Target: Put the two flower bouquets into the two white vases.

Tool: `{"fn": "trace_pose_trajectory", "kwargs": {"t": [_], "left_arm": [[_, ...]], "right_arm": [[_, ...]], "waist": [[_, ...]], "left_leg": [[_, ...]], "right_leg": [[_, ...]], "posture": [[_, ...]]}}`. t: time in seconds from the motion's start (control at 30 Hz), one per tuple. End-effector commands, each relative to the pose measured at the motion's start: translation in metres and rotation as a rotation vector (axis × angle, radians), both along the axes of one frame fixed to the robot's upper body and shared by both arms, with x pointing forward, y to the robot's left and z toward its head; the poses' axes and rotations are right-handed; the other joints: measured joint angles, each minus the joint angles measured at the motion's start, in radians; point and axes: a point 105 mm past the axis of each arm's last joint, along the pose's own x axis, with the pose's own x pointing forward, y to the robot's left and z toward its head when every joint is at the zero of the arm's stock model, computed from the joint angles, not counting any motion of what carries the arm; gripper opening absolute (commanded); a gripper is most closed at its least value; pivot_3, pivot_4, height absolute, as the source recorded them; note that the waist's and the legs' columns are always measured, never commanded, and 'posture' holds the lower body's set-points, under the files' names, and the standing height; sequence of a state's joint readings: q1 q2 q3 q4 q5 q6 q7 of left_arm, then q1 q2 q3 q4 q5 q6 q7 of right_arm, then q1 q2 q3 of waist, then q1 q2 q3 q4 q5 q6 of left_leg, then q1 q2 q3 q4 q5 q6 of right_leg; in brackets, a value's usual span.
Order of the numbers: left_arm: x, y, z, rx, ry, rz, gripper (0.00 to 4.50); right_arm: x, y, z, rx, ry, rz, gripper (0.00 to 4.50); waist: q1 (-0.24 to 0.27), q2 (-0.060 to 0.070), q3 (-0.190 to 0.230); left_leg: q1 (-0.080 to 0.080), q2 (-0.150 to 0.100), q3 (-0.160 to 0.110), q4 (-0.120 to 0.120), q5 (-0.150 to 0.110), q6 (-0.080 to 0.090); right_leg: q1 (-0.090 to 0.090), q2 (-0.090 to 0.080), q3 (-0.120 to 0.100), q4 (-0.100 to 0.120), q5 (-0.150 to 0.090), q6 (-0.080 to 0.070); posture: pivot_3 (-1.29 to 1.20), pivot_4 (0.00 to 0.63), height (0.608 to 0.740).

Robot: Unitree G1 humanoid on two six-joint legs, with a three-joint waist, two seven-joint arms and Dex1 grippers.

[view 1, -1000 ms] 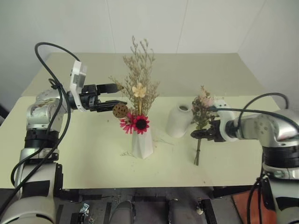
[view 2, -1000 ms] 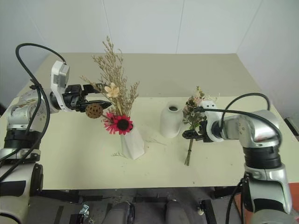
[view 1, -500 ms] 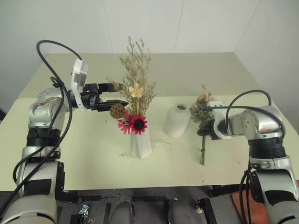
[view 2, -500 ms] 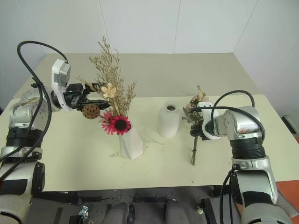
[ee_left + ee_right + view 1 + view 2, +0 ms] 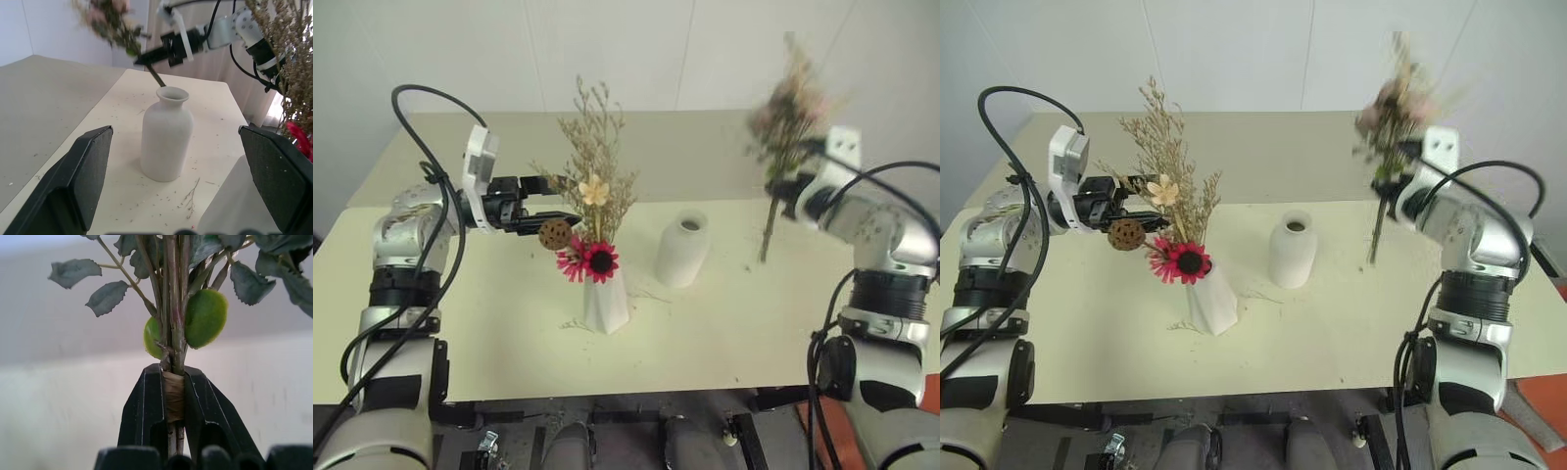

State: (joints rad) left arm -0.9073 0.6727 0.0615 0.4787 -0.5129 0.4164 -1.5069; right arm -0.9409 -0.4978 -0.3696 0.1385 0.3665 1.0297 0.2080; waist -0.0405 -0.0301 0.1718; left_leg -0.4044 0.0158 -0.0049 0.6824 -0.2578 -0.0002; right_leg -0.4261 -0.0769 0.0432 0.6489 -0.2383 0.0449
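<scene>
In the left eye view, the right gripper [image 5: 781, 186] holds the rose bouquet [image 5: 787, 108] upright by its stems, clear above the table [image 5: 489, 323]; the blooms rise above the fingers and the stem ends hang below them. The round vase [image 5: 683, 251] stands on the table below and to the left of this gripper, apart from the stems. The left gripper [image 5: 553, 199] points toward the daisy bouquet [image 5: 592, 211], its fingers spread wide and empty, with the brown seed ball just beside the lower fingertip. That bouquet sits in the angular vase [image 5: 607, 300], below and to the right of the left gripper.

In the left wrist view, the two black fingers [image 5: 73, 181] stand far apart with nothing between them. The round vase [image 5: 166, 134] stands upright ahead, between the fingers' lines and beyond them. Farther off, the right gripper [image 5: 142, 59] carries the rose bouquet [image 5: 115, 22] above and behind the vase mouth.

In the right wrist view, the fingers [image 5: 144, 406] pinch a taped band around the rose bouquet's stems [image 5: 173, 333], with leaves fanning out beyond the tips.
</scene>
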Motion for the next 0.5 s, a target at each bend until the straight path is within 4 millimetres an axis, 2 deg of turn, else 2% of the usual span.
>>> {"fn": "trace_pose_trajectory", "kwargs": {"t": [0.03, 0.1, 0.2, 0.33, 0.5], "left_arm": [[-0.002, 0.000, 0.015, 0.001, -0.055, -0.020, 4.50], [-0.002, -0.001, 0.015, 0.004, -0.054, -0.022, 4.50], [-0.001, -0.001, 0.015, 0.005, -0.055, -0.022, 4.50], [-0.001, -0.001, 0.015, 0.004, -0.056, -0.021, 4.50], [-0.002, 0.000, 0.015, 0.005, -0.056, -0.017, 4.50]], "right_arm": [[-0.018, 0.018, 0.067, 0.075, -0.320, 0.125, 0.25], [-0.027, 0.032, 0.085, 0.112, -0.410, 0.199, 0.25], [-0.038, 0.055, 0.095, 0.125, -0.472, 0.308, 0.25], [-0.051, 0.083, 0.088, 0.049, -0.494, 0.423, 0.25], [-0.065, 0.101, 0.077, 0.040, -0.498, 0.535, 0.25]], "waist": [[-0.002, 0.000, 0.000], [-0.006, 0.000, 0.000], [-0.006, 0.000, 0.000], [-0.004, 0.000, 0.000], [-0.001, 0.000, 0.000]], "left_leg": [[0.000, 0.000, 0.000, 0.000, 0.000, 0.000], [0.000, 0.000, 0.000, 0.000, 0.000, 0.000], [0.000, 0.000, 0.000, 0.000, 0.000, 0.000], [0.000, 0.000, 0.000, 0.000, 0.000, 0.000], [0.000, 0.000, -0.001, 0.000, 0.000, 0.000]], "right_leg": [[0.000, 0.000, 0.000, 0.000, 0.000, 0.000], [0.000, 0.000, 0.000, 0.000, 0.000, 0.000], [0.000, 0.000, 0.000, 0.001, 0.000, 0.000], [0.000, 0.000, 0.000, 0.001, 0.000, 0.000], [0.000, 0.000, -0.001, 0.001, 0.000, 0.000]], "posture": [[0.00, 0.150, 0.740], [0.00, 0.150, 0.740], [0.00, 0.150, 0.740], [0.00, 0.150, 0.740], [0.00, 0.150, 0.740]]}}
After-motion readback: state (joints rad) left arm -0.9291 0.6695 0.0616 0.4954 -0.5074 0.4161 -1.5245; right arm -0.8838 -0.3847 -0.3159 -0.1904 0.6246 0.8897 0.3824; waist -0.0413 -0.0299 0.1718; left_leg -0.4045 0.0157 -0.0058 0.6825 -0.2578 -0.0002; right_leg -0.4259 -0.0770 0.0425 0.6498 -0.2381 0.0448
